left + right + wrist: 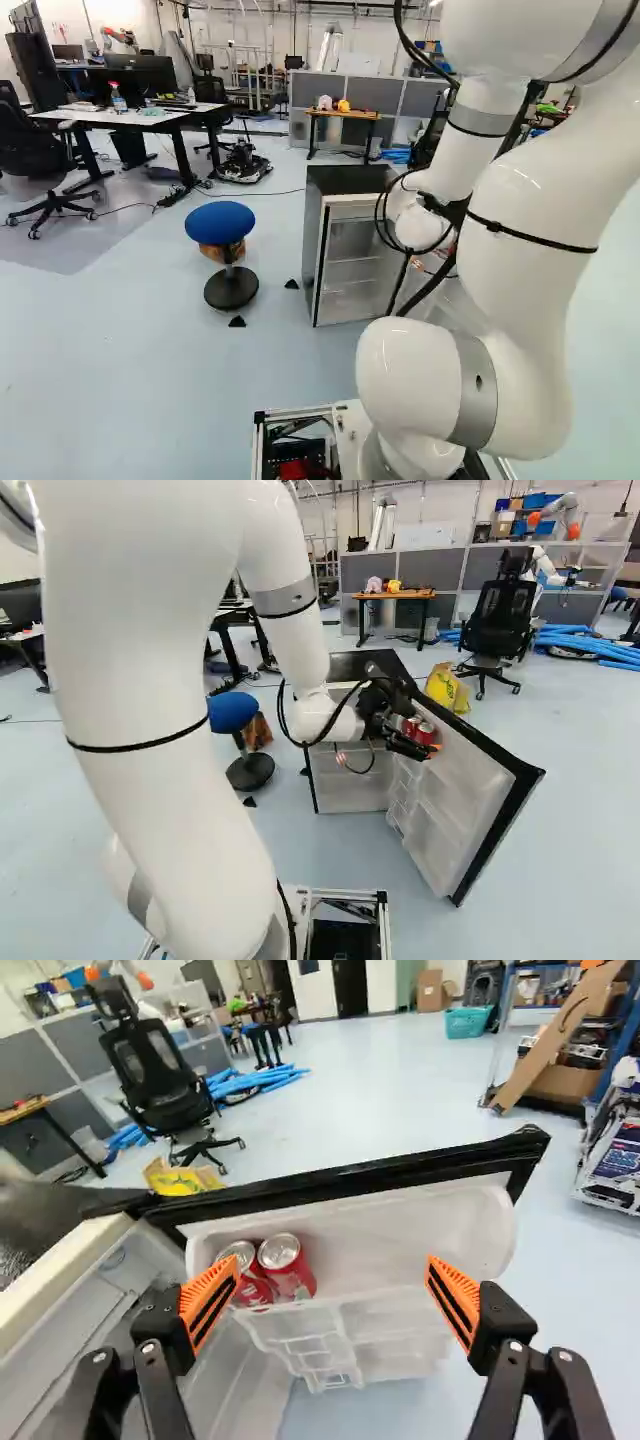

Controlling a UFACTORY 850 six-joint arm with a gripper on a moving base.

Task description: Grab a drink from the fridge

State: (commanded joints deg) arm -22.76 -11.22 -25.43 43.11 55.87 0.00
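In the right base view my gripper reaches over the inner side of the swung-out fridge door, beside the red cans. The wrist view shows the gripper wide open, with no object gripped. Two red cans stand side by side in the door's top shelf: one can nearer the middle between the fingers, the other can partly behind the finger with the orange pad. The small fridge has its dark top and pale interior in sight.
A blue stool stands beside the fridge. Behind the door are a yellow bag and a black office chair. Another robot is at the far back. The door's black edge rises beyond the shelf.
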